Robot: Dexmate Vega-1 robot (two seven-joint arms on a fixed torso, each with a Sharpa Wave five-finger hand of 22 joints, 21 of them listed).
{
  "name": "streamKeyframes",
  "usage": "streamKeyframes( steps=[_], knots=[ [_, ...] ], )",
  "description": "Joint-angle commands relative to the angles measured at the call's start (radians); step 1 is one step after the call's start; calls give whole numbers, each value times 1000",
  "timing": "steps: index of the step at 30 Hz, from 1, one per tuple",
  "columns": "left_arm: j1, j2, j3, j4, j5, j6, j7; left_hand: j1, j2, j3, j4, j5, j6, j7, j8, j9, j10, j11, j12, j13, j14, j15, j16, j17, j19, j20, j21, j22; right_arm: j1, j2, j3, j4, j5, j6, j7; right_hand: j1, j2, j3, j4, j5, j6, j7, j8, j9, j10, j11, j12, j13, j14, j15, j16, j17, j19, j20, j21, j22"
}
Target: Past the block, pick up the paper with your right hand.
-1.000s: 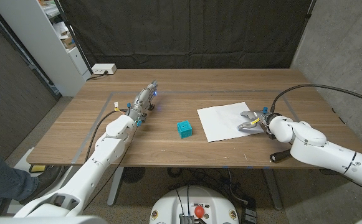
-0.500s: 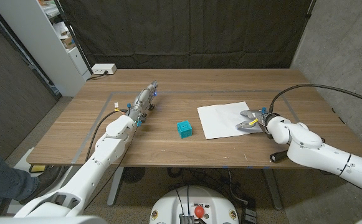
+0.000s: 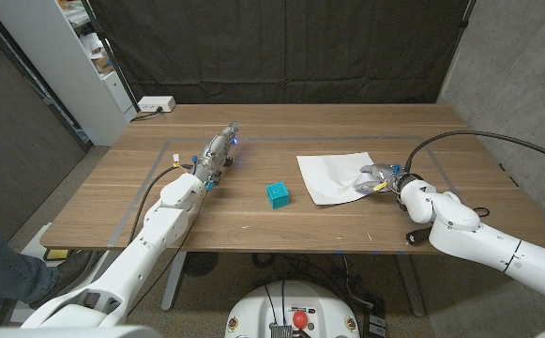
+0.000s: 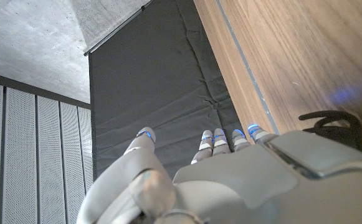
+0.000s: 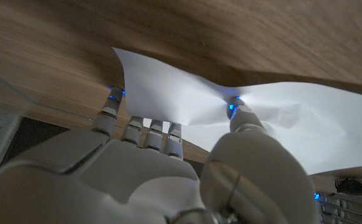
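So the paper sits on the right half of the wooden surface, just past the teal block to its right. Its right side is crumpled and bunched up where our right hand pinches it. In our right wrist view the thumb and fingers squeeze a fold of the sheet between them. Our left hand stretches out over on the left with fingers straight, holding nothing.
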Motion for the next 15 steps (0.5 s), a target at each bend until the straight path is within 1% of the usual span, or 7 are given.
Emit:
streamKeyframes(
  steps=[1, 2, 5, 6, 10, 11, 15],
  knots=[
    [-12, -8, 8, 17, 3, 2, -2, -1, 10, 2, -7, -2, 9, 4, 4, 3, -3, -4, 3, -1, -11, -2, 5, 2, -97, 5, 5, 5, -23, 24, 0, 44, -5, 17, -65, 19, 4, -4, 0, 13, 64, -12, 22, 5, 52, -8, 13, 7, 45, -13, 16, 4, 32, 6, 8, 3],
    [-13, -8, 9, 18, 5, 1, -2, -1, 10, 2, -7, -2, 9, 4, 4, 3, -3, -5, 3, -1, -12, -2, 5, 2, -97, 6, 5, 5, -22, 25, -1, 45, -8, 15, -65, 21, 6, -5, 2, 15, 86, -17, 26, 5, 78, -28, 18, 7, 70, -21, 22, 4, 45, 6, 8, 3],
    [-16, -9, 9, 24, 5, 0, -4, -1, 10, 2, -7, -2, 10, 3, 4, 3, -3, -6, 4, -1, -12, -2, 5, 2, -97, 6, 5, 5, -29, 33, -1, 52, -18, 19, -96, 27, 21, -3, 9, 19, 166, -33, 43, 6, 158, -54, 32, 8, 145, -47, 43, 6, 82, 6, 7, 3],
    [-17, -10, 9, 26, 5, 0, -4, -1, 10, 2, -8, -2, 10, 3, 4, 3, -3, -6, 3, -1, -12, -3, 5, 2, -97, 6, 5, 5, -33, 37, 1, 55, -19, 21, -108, 32, 28, 0, 10, 19, 211, -48, 52, 6, 209, -87, 40, 9, 201, -73, 59, 7, 105, 5, 7, 3],
    [-19, -11, 9, 32, 5, -1, -4, -2, 10, 1, -8, -2, 10, 3, 4, 3, -3, -7, 4, -1, -12, -3, 5, 2, -97, 7, 6, 5, -53, 56, 10, 68, -26, 27, -175, 43, 43, 7, 13, 15, 312, -75, 75, 6, 321, -123, 60, 11, 272, -93, 73, 5, 150, 6, 8, 4],
    [-21, -11, 9, 34, 4, 0, -5, -2, 10, 1, -8, -2, 10, 3, 4, 3, -3, -7, 4, -1, -12, -2, 5, 2, -97, 6, 6, 5, -61, 61, 15, 73, -27, 36, -202, 54, 59, 17, 13, 14, 360, -81, 87, 7, 361, -151, 66, 12, 302, -102, 81, 8, 167, 5, 8, 4],
    [-24, -13, 8, 41, 3, 1, -6, -2, 10, 1, -8, -2, 11, 3, 4, 3, -3, -7, 3, -1, -14, -1, 4, 2, -98, 7, 5, 5, -77, 74, 29, 84, -20, 54, -256, 71, 73, 30, 9, 3, 430, -95, 105, 8, 434, -169, 79, 15, 346, -116, 91, 9, 205, 2, 12, 4]
  ],
)
